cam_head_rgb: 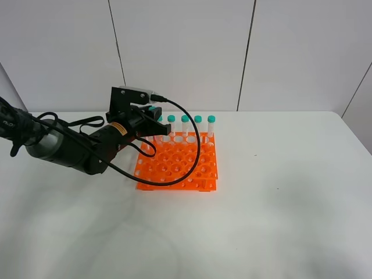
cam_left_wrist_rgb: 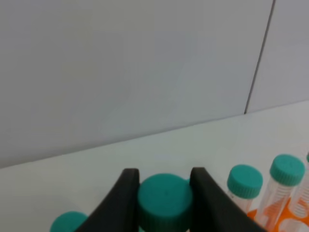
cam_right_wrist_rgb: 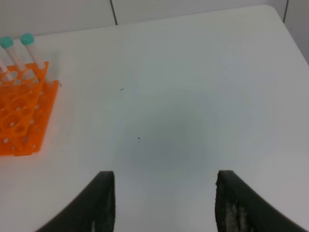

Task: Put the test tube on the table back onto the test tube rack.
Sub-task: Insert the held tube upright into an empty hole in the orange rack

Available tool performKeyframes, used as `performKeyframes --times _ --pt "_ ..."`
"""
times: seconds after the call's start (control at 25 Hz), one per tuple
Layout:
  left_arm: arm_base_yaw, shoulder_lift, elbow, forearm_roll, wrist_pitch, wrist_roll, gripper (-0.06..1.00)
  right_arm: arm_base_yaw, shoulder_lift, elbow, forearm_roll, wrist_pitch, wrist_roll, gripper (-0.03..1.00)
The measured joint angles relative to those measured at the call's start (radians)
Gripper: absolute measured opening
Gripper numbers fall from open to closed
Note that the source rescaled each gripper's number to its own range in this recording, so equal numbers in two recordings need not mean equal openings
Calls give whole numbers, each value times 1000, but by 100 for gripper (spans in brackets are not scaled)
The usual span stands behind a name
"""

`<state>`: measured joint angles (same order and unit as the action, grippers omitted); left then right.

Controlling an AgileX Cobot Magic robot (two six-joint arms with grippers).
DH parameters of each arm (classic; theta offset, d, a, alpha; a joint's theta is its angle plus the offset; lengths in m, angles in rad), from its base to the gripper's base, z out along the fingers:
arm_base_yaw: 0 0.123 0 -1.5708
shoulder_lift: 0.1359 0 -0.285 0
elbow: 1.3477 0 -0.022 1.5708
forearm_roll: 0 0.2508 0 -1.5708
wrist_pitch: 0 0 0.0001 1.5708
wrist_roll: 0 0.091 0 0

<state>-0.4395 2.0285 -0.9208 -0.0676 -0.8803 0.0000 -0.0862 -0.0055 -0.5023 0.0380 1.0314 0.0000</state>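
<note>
Left fingers (cam_left_wrist_rgb: pixel 130 193) clamp a tube (cam_left_wrist_rgb: pixel 164 202) by its cap over the rack's (cam_head_rgb: pixel 177 165) back row; right fingers (cam_right_wrist_rgb: pixel 104 200) stand apart above the tabletop (cam_right_wrist_rgb: pixel 193 96).

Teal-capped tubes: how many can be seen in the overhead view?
6 at least. Five tubes stand along the back row of the orange rack; a sixth is clamped in the left gripper near that row's left end. The arm may hide more.

Teal-capped test tube (cam_left_wrist_rgb: pixel 164 202) upright at orange rack (cam_head_rgb: pixel 177 165) back row.
</note>
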Motion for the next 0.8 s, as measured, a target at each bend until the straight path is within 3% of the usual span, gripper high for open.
performKeyframes --times 0.8 --pt "-4 28 0 2 -25 0 0 0 0 0 0 0 0 54"
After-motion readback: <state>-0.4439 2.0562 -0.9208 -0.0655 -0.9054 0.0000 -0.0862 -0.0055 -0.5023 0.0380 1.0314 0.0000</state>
